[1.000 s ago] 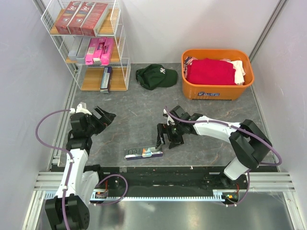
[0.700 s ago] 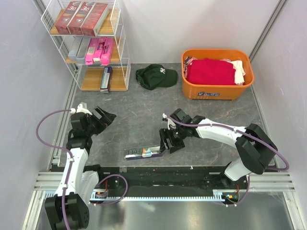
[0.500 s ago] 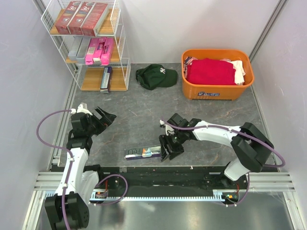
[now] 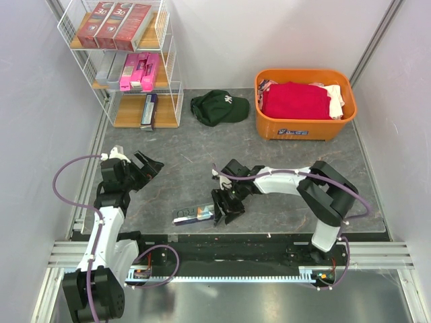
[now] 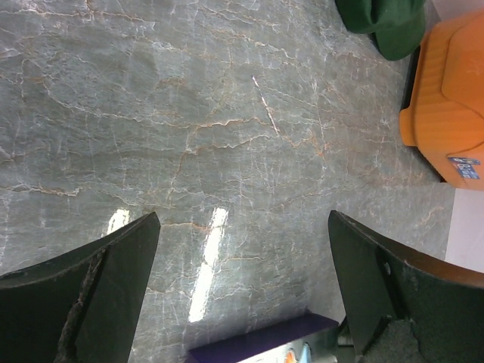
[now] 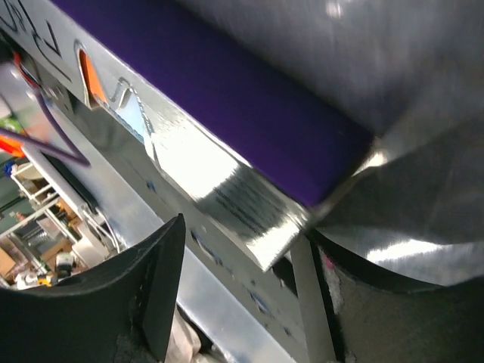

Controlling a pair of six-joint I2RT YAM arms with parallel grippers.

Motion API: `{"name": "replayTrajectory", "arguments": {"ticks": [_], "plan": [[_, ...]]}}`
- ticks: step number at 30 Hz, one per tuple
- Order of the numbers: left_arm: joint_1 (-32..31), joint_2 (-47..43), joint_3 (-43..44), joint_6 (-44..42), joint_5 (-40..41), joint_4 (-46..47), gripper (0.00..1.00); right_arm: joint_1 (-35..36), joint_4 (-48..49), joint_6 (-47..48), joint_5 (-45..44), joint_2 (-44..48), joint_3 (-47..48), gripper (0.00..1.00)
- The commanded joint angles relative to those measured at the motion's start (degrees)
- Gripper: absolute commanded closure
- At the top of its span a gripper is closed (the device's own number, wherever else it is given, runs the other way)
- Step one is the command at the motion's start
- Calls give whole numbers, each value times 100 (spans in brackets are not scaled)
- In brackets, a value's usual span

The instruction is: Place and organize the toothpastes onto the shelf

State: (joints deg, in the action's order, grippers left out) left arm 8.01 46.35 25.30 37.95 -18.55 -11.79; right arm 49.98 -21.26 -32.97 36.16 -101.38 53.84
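Note:
One shiny silver and purple toothpaste box lies flat near the table's front edge. My right gripper is down at its right end, jaws part open at that end. In the right wrist view the box lies beyond the fingertips of the right gripper. My left gripper hangs open over bare table to the left. In its own view the left gripper holds nothing, and the box's purple side shows below. The shelf at the back left carries red, grey and pink toothpastes, and one on its bottom board.
A dark green cap lies behind the middle of the table. An orange tub full of clothes stands at the back right. The metal rail of the table's front edge runs just below the box.
My right gripper has moved left and toward the front edge onto the box's right end, and its jaws have partly closed from wide open. The box has shifted slightly left. The left arm has stayed put.

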Motion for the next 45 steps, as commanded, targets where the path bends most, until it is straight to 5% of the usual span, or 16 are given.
{"name": "replayTrajectory", "arguments": {"ticks": [1,11,26,30,45], "plan": [[-10,32,54,-254,-105,177,0,-128,412,-16,-205,-408,792,35],[-10,15,10,-271,-79,142,0,-919,1958,-983,260,-988,1584,34],[-10,-249,-78,-280,-114,19,0,-796,-466,115,-1735,21,1831,17],[-10,-354,-148,-280,-123,-7,0,-788,-520,-42,-1560,233,1630,2],[-10,-398,-262,-280,-132,37,0,-23,95,-728,-1094,-240,1637,2]]}}
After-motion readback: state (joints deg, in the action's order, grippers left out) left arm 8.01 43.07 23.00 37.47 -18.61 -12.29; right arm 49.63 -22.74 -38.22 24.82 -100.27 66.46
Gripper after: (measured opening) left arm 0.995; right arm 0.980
